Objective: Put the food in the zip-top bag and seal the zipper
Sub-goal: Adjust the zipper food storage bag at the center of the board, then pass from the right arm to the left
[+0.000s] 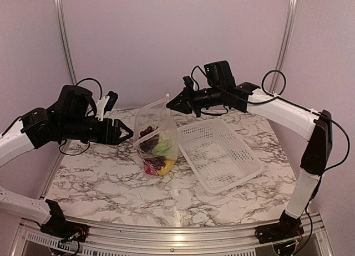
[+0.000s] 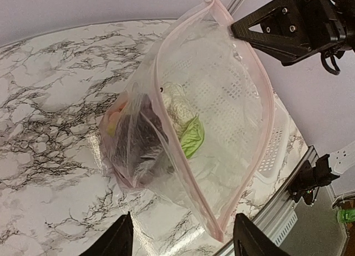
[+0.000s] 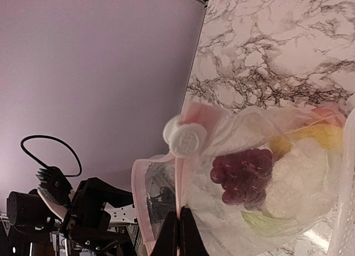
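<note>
The zip-top bag (image 1: 157,135) is standing slack on the table (image 1: 100,178), the food (image 1: 159,152) weighing its bottom; the right gripper (image 1: 169,105) is pinching its limp, slippery rim, seemingly at the zipper (image 2: 157,73); the left gripper (image 1: 128,131) is hovering spread nearby, best gripping the strip's opposite end.

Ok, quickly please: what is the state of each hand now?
Left hand: open, holding nothing.
Right hand: closed on the mouth edge of the zip-top bag.
</note>
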{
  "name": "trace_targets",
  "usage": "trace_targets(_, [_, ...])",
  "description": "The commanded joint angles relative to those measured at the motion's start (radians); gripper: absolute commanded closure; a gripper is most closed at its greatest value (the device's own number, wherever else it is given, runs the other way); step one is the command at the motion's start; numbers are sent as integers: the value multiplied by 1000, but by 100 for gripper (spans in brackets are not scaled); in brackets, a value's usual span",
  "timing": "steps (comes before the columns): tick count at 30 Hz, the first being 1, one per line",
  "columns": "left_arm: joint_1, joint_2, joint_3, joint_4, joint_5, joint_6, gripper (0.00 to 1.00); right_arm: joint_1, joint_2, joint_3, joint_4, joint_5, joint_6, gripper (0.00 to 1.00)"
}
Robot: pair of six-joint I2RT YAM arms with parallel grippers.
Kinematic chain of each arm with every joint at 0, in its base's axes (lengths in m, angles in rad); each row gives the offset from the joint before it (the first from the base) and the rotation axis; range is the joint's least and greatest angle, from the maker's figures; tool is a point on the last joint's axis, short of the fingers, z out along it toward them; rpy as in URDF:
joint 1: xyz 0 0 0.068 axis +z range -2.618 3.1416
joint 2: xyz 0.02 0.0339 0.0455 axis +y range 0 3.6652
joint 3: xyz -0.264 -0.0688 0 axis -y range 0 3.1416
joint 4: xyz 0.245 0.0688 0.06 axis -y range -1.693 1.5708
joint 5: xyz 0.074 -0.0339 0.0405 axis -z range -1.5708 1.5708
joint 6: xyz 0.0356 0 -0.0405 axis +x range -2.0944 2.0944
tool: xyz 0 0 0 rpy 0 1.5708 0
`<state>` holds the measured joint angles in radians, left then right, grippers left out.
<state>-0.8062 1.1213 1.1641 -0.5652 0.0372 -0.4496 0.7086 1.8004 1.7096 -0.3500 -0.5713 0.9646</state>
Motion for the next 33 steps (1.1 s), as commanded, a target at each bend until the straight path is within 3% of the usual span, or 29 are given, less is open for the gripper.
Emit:
trace_targets(1, [-21,-52,-76,128,22,34,37,-8,-29,6,75,-10,21,100])
trace_targets(7, [-82,-39,-121,175,-73,74,32,-10,-13,11,86,-18,33,100])
trace_targets(10, [-93,-12,-129,195,-94,109,24,-13,-7,9,96,-25,43,100])
trace_targets(15, [-98,41,-139,266,-158,175,27,-16,-4,3,116,-34,59,100])
trace_targets(24, [-97,86,-106,296,-164,286,67,-27,-10,-26,139,-41,70,100])
trace_targets(29, [-94,80,-94,295,-165,308,82,-45,-16,-16,138,-97,18,79])
trace_targets(33, [-74,75,-73,297,-163,326,98,-115,-32,21,4,-117,-124,71])
